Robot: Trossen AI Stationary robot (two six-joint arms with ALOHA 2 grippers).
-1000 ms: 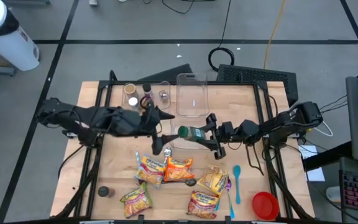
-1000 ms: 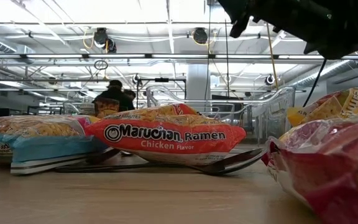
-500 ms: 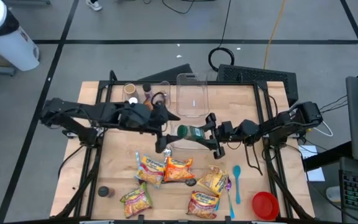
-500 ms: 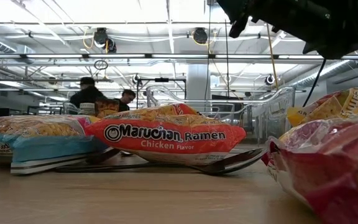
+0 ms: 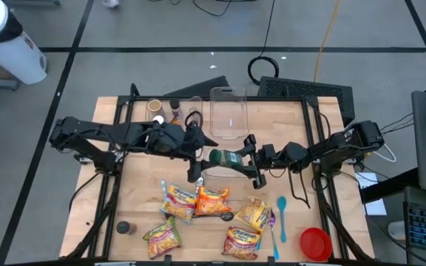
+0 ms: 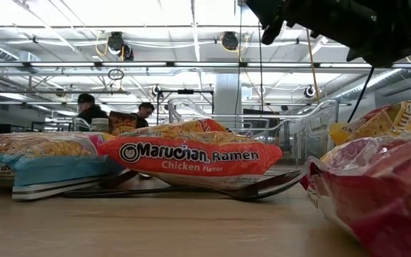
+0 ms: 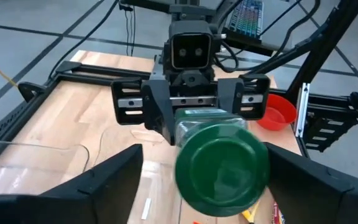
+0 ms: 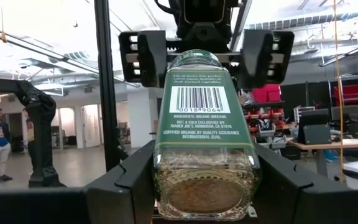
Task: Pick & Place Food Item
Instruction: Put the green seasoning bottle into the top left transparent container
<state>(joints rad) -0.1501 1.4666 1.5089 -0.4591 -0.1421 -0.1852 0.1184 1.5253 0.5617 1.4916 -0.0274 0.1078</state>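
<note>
A glass jar (image 5: 226,157) with a green lid (image 7: 222,169) and a green barcode label (image 8: 204,112) is held level above the middle of the table. My right gripper (image 5: 246,158) is shut on it from the table's right. My left gripper (image 5: 198,157) is open and faces it from the left. Its two fingers (image 7: 107,186) stand on either side of the lid, apart from it. The same fingers show beyond the jar in the right wrist view (image 8: 145,59). My right gripper pinches the jar's glass body near its base end (image 8: 164,174) between its two fingers (image 8: 120,186). The fingers come level from the table's right and lie along the jar. The jar lies level, lid toward the table's left, lifted clear of the table.
Several ramen packets (image 5: 198,201) lie near the front edge and fill the low view (image 6: 191,153). A clear container (image 5: 228,114) and small jars (image 5: 157,111) stand at the far side. A blue spoon (image 5: 281,210) and red bowl (image 5: 315,242) lie front right. People stand in the room behind (image 6: 88,111).
My left gripper has gone toward the table's right edge, toward the jar, and its open fingers now stand around the green lid. My right gripper and the jar have kept still.
</note>
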